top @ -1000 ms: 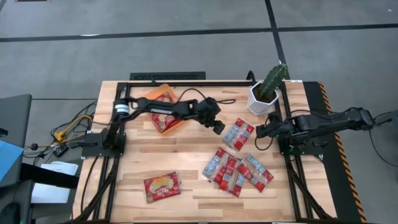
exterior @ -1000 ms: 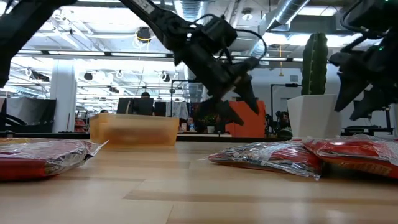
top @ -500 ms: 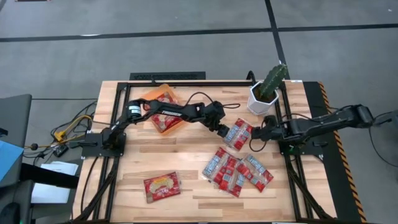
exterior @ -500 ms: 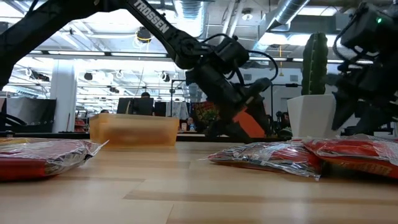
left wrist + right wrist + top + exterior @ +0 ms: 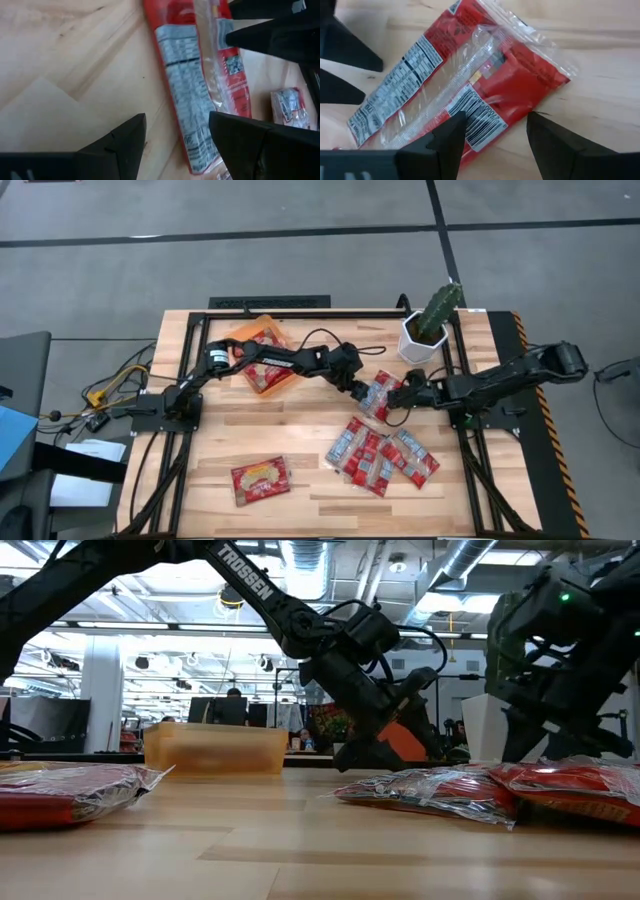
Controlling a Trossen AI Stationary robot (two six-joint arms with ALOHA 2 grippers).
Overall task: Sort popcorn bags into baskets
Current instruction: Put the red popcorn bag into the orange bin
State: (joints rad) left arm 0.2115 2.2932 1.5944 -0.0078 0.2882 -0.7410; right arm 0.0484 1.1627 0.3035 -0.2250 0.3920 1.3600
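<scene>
One popcorn bag (image 5: 383, 395), red with silver-grey panels, lies flat on the table right of centre, between my two grippers. My left gripper (image 5: 358, 387) is open and low at its left edge; in the left wrist view the bag's (image 5: 186, 95) edge lies between the fingers. My right gripper (image 5: 402, 397) is open at its right edge, its fingers on either side of a corner (image 5: 487, 122). The orange basket (image 5: 243, 337) sits at the far left with red bags in it. Several bags (image 5: 380, 455) are piled near right, and one (image 5: 260, 478) lies near left. My left gripper comes at the bag's left edge (image 5: 200, 150) slanting down from the table's left; whether a finger touches it, I cannot tell. My right gripper straddles the bag's right corner (image 5: 492, 125) from the table's right, low over the wood; I cannot tell whether it touches.
A white pot with a green cactus (image 5: 428, 325) stands at the far right, just behind the right arm. The two grippers face each other a bag's width apart. Bare wood (image 5: 290, 425) lies between the basket and the near bags. The black frame (image 5: 270, 303) runs along the far edge.
My left gripper has moved toward the table's right and down, from above the wood to the bag's left edge. My right gripper has moved toward the table's left and down to the bag's right edge. The bag has stayed where it was.
</scene>
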